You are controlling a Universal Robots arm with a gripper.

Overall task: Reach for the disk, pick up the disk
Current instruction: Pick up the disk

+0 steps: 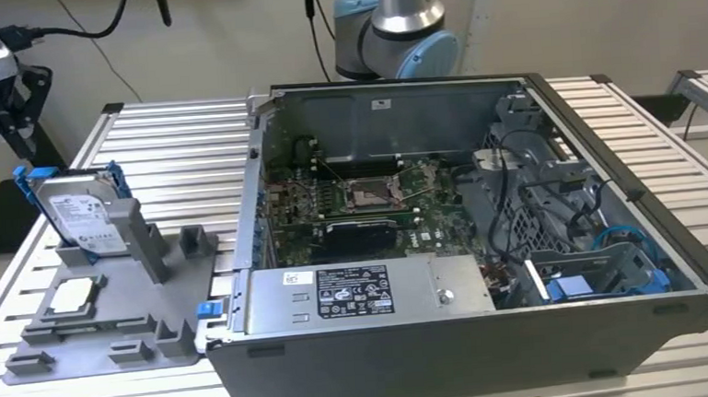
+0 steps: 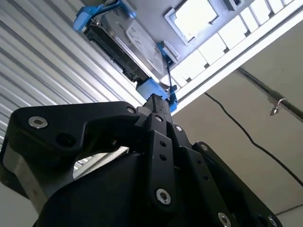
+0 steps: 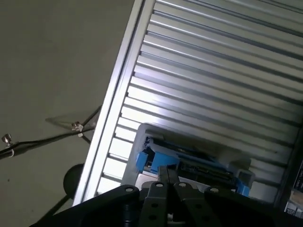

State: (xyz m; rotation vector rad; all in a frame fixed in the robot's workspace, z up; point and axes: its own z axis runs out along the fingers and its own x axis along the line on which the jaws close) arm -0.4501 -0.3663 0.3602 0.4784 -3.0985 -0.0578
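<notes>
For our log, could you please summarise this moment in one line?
reach | gripper shut, empty, short of disk | disk upright in gray holder

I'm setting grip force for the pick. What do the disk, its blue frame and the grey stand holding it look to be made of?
The disk has a silvery, dull-shining casing, likely metal, under a white, paper-looking label. Its blue frame is evenly coloured and matte, probably moulded plastic. The grey stand is matte and blocky, seemingly plastic, though that's unconfirmed.
</notes>
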